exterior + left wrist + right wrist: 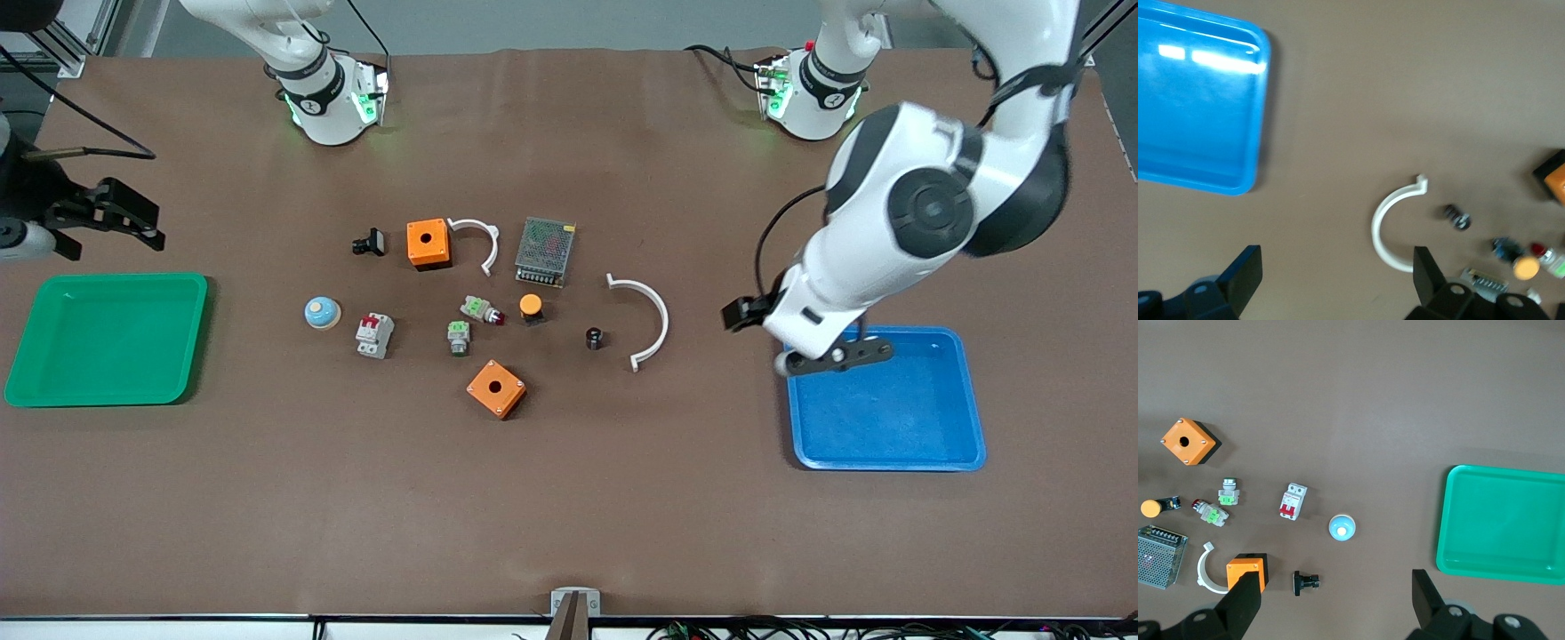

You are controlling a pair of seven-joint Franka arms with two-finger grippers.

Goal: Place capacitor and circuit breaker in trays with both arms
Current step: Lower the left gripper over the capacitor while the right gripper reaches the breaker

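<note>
The capacitor (594, 338), a tiny black cylinder, lies on the table beside a white curved clip (645, 320); it also shows in the left wrist view (1457, 217). The circuit breaker (374, 335), light grey with red levers, lies toward the right arm's end and shows in the right wrist view (1293, 501). My left gripper (836, 354) is open and empty over the corner of the blue tray (889, 444). My right gripper (111, 218) is open and empty in the air by the green tray (107, 338).
Two orange boxes (428, 244) (496, 388), a mesh power supply (545, 251), a second white clip (476, 240), a blue dome (321, 312), a black clip-like part (369, 242), an orange-capped button (531, 307) and two green-topped parts (459, 336) (480, 309) lie mid-table.
</note>
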